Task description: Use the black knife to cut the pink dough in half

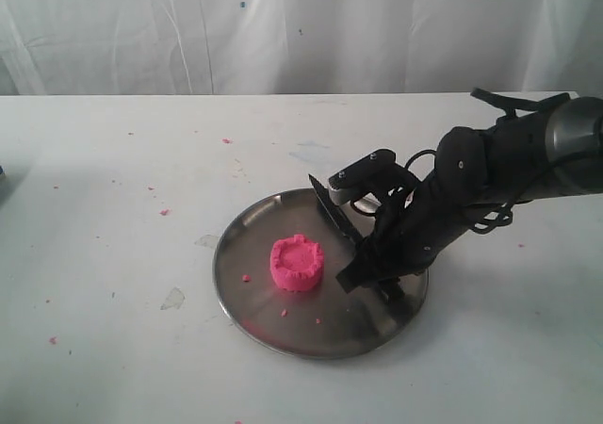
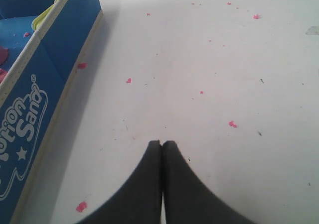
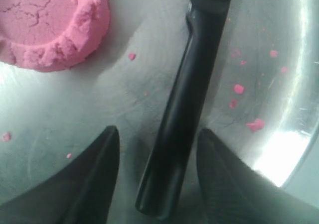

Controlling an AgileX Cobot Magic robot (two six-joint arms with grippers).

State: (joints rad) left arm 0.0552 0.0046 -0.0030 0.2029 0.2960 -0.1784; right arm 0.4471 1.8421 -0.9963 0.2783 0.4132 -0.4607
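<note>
Jaws of right gripper (image 3: 158,132) partly open astride black knife (image 3: 185,104) on plate (image 3: 99,102), ready for pickup; pink dough (image 3: 47,25) uncut; left gripper (image 2: 162,144) pinched together, idle.

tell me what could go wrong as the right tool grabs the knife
The open right tool straddles the black knife near its handle's end; closing there may let the blade tip or slip. The knife lies flat on the steel plate, so the tool could scrape or shove it. The pink dough sits close; a swinging blade might dent it.
</note>
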